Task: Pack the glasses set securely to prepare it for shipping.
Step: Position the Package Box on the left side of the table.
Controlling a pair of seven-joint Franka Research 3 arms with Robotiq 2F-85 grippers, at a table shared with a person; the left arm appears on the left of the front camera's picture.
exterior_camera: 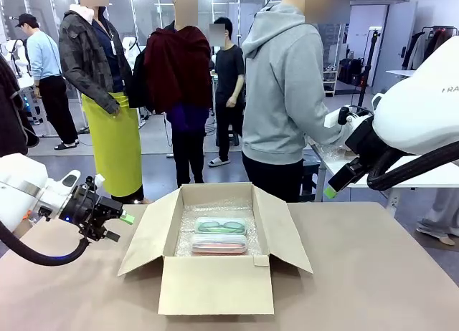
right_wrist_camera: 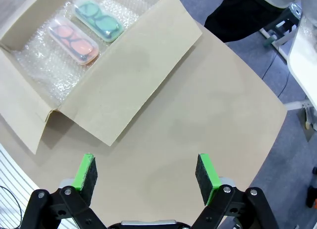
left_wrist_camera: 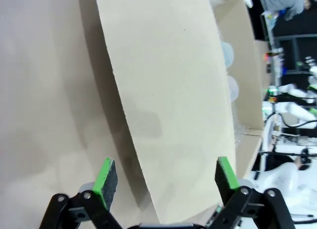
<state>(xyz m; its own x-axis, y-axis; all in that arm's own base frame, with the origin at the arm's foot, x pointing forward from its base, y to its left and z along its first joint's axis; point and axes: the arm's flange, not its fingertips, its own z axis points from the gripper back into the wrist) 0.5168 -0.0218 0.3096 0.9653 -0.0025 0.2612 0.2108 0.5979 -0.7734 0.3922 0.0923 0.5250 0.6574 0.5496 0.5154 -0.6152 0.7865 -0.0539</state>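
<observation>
Tabletop (exterior_camera: pixel 373 274), frame centre: mint-green case (exterior_camera: pixel 220 225) and pinkish case (exterior_camera: pixel 219 243) lay side by side on bubble wrap (exterior_camera: pixel 215 206) inside open cardboard box (exterior_camera: pixel 215 284). Left gripper (left_wrist_camera: pixel 166 177), lower left, and right gripper (right_wrist_camera: pixel 147 172), upper right, were spread wide, holding nothing.

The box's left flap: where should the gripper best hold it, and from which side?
I would take the left flap at its free outer edge, coming from the robot's left with the open left gripper. It splays outward, so that thin edge is exposed there.
</observation>
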